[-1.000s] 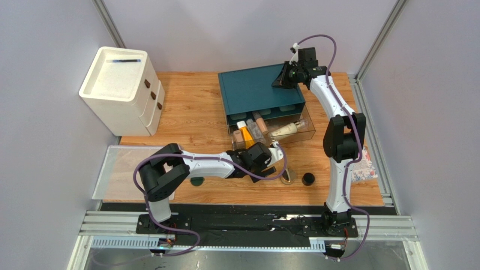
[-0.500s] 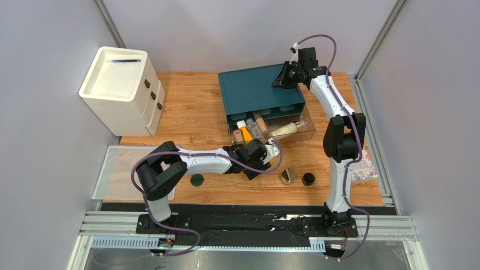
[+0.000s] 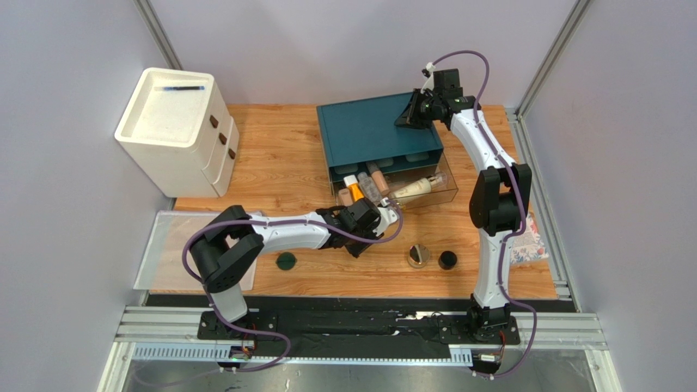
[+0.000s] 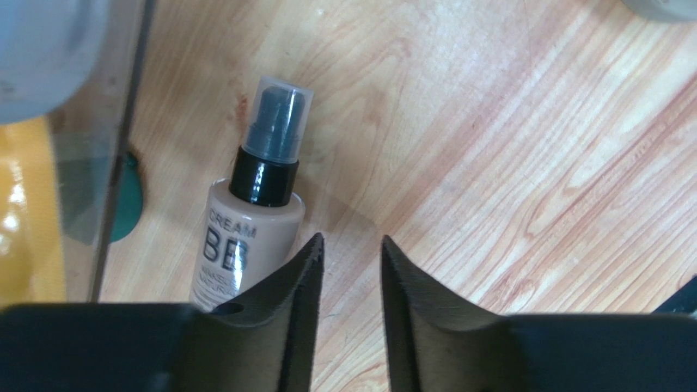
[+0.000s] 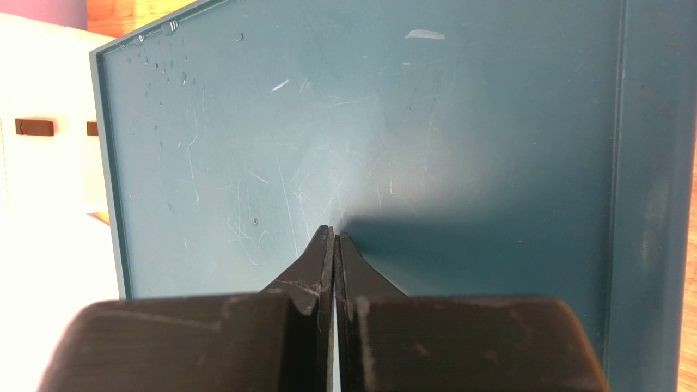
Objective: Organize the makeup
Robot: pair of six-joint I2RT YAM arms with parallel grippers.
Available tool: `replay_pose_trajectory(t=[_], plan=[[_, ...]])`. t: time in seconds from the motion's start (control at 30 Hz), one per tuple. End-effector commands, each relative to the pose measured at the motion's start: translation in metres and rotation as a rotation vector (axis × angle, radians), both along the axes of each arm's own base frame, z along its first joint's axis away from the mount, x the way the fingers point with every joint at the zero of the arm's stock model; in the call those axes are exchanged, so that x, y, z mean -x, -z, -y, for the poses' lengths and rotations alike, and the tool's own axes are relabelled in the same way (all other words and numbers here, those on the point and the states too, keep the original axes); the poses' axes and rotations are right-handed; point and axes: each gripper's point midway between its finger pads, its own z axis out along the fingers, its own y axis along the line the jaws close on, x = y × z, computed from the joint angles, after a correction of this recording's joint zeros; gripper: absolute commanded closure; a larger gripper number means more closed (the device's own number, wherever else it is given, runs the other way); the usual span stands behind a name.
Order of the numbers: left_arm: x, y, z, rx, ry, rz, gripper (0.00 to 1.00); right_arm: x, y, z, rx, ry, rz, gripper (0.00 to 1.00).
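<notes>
DESK: What does your left wrist camera show?

OPERATOR: My left claw point(image 4: 350, 245), low over the counter point(image 4: 507, 147), jaws a narrow gap apart with nothing between them. The BB cream bottle point(image 4: 245, 220) lies flat just beside the left finger point(image 4: 286, 318), cap pointing away from me. It is close to the wall of the clear drawer point(image 4: 123, 122).

DESK: So the pick is off-line?

OPERATOR: I judge so; closing here would catch air. I would spread wider and slide left until the beige body sits between the jaws. Then I would pinch across the body, not the slick clear cap. The drawer wall leaves little room for the outer finger, so I would go in slowly.

DESK: And the other arm?

OPERATOR: My right claw point(image 5: 334, 237) is pressed together, tips on the lid of the teal box point(image 5: 245, 122), likely steadying it. A round dark jar point(image 3: 447, 260) sits out on the counter, apart from the drawer.
</notes>
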Motion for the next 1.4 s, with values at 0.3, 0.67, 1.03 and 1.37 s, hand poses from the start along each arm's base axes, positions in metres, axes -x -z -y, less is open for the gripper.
replay_pose_trajectory(t=[0.3, 0.67, 1.03, 1.37], plan=[[0.047, 0.021, 0.001, 0.000, 0.128, -0.190, 1.00, 0.044, 0.105, 0.031, 0.156, 0.034, -0.328, 1.00], [0.032, -0.053, 0.005, 0.041, 0.122, 0.075, 0.04, 0.044, 0.106, 0.030, 0.145, 0.033, -0.330, 1.00], [0.006, -0.048, 0.013, -0.005, 0.089, 0.122, 0.00, 0.045, 0.106, 0.031, 0.146, 0.030, -0.330, 1.00], [-0.021, -0.028, -0.004, -0.036, -0.015, 0.111, 0.00, 0.045, 0.105, 0.033, 0.147, 0.031, -0.329, 1.00]])
